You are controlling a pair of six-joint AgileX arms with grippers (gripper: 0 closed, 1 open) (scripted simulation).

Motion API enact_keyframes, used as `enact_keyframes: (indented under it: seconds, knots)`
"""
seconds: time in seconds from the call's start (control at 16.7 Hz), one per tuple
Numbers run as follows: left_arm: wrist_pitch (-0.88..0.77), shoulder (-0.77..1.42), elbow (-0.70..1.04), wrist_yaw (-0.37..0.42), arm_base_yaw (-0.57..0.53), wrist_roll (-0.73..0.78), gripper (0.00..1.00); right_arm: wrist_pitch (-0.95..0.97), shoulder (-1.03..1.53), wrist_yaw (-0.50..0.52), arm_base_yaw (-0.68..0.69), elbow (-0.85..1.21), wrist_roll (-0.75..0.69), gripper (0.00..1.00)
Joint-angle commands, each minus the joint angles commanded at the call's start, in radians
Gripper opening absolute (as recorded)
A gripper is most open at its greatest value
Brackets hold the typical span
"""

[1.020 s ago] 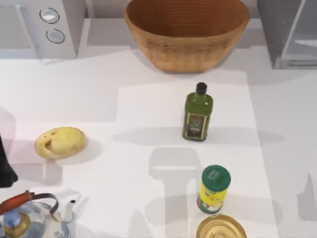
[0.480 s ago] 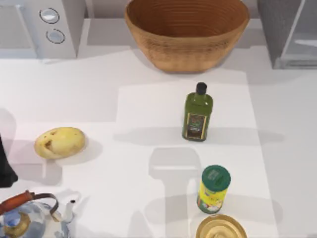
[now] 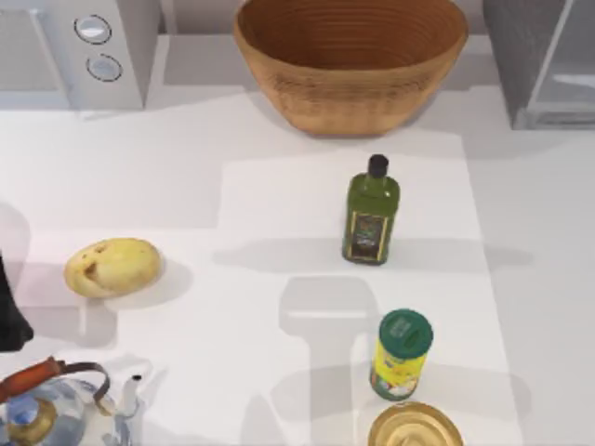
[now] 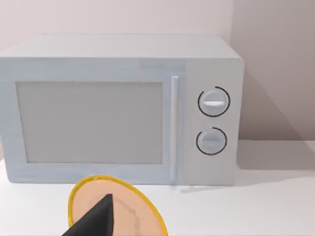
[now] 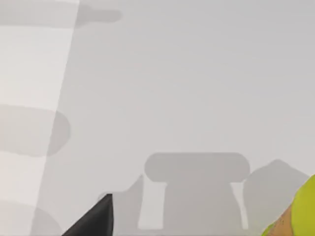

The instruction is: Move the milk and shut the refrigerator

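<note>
One grey refrigerator (image 3: 544,60) stands at the table's far right corner.

refrigerator (image 3: 548,65) cropped, kettle (image 3: 51,409) cut off

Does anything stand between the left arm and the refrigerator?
From the left arm at the top view's left edge, the potato, the green bottle and the basket's near wall lie roughly along the way to the refrigerator at far right.
</note>
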Motion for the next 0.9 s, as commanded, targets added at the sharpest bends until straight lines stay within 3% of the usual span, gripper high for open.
enact_keyframes:
  seconds: [0.18, 0.42, 0.9]
  knots:
    - [0.0, 0.0, 0.0, 0.0, 0.0, 0.0, 1.0, -0.002, 0.029, -0.006, -0.029, 0.009, -0.023, 1.0]
    - [0.0, 0.0, 0.0, 0.0, 0.0, 0.0, 1.0, -0.016, 0.207, -0.045, -0.189, 0.055, -0.173, 1.0]
    - [0.0, 0.0, 0.0, 0.0, 0.0, 0.0, 1.0, -0.045, 0.888, -0.257, -0.761, 0.229, -0.799, 1.0]
